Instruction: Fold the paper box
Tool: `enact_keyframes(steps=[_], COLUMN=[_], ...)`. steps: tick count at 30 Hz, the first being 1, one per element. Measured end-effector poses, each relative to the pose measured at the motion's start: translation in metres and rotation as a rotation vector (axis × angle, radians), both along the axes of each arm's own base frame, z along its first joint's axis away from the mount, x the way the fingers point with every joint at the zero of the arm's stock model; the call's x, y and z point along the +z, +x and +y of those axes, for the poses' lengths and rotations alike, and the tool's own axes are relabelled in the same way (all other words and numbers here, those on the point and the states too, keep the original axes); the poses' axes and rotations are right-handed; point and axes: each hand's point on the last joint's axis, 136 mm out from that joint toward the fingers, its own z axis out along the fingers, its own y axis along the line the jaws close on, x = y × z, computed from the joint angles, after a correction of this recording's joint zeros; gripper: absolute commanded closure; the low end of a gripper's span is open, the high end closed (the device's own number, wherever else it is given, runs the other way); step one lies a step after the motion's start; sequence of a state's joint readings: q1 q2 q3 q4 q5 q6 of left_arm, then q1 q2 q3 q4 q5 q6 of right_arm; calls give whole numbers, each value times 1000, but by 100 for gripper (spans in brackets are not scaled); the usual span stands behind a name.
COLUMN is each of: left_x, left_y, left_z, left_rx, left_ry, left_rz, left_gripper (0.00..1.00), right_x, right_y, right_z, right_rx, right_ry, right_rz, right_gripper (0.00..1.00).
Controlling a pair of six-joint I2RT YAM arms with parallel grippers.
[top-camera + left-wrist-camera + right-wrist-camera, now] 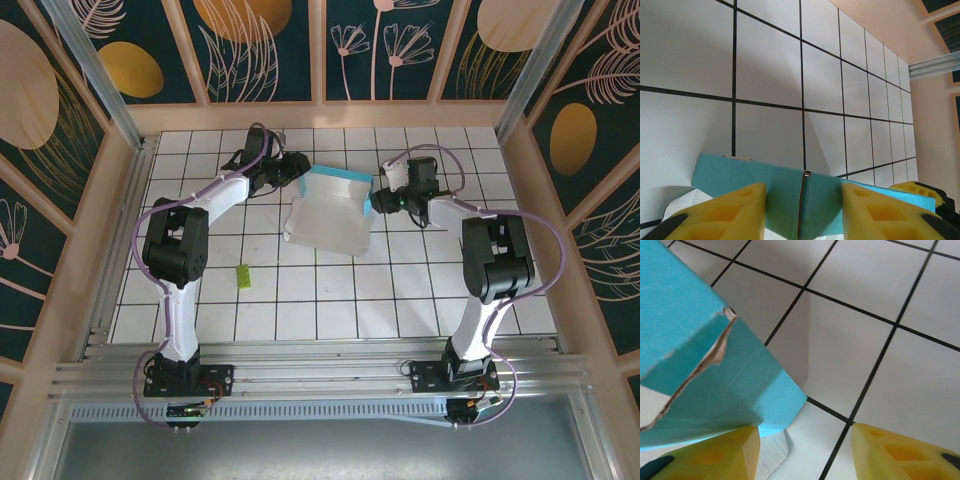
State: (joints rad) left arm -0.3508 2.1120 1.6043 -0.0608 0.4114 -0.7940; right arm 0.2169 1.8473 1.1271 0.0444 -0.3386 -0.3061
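The paper box point(325, 222) lies mid-table, whitish face up, with a cyan flap standing along its far edge. My left gripper point(298, 168) is at the flap's far left end. In the left wrist view its yellow fingers point(740, 207) stand apart, and the cyan flap point(785, 190), split by a vertical seam, spans the gap between them. My right gripper point(376, 200) sits at the box's right corner. It is open point(805, 429); its left finger point(715, 452) touches the underside of a raised cyan panel point(700, 365) with a torn edge, while its right finger hangs over bare tile.
A tiny yellow-green scrap point(243, 276) lies on the white tiled table point(330, 300), left of centre. Peach walls point(115, 230) enclose the table on three sides. A metal rail point(320, 375) runs along the near edge by the arm bases.
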Motion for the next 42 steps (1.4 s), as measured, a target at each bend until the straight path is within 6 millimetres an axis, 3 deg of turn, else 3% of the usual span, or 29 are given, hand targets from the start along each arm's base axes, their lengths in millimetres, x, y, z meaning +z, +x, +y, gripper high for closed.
enact_keyframes(steps=[10,16,25,32,37,42], left_x=[0,0,0,0,0,0], left_y=[0,0,-1,-1,-1,-1], left_z=[0,-1,-1,-1,-2,-2], left_rx=[0,-1,-3,-3,-5,-8], left_ry=[0,0,0,-1,-2,-5], left_rz=[0,0,0,0,1,1], left_gripper=[60,60,60,60,61,61], right_x=[-10,-9,-5,15,18,17], right_y=[-15,-8,-22,-56,-49,-38], right_z=[31,27,34,13,-18,-18], right_rx=[112,83,184,259,268,324], right_ry=[12,-8,-12,-21,-64,-119], right_rz=[26,0,-18,-128,-242,-354], right_gripper=[46,50,20,19,22,29])
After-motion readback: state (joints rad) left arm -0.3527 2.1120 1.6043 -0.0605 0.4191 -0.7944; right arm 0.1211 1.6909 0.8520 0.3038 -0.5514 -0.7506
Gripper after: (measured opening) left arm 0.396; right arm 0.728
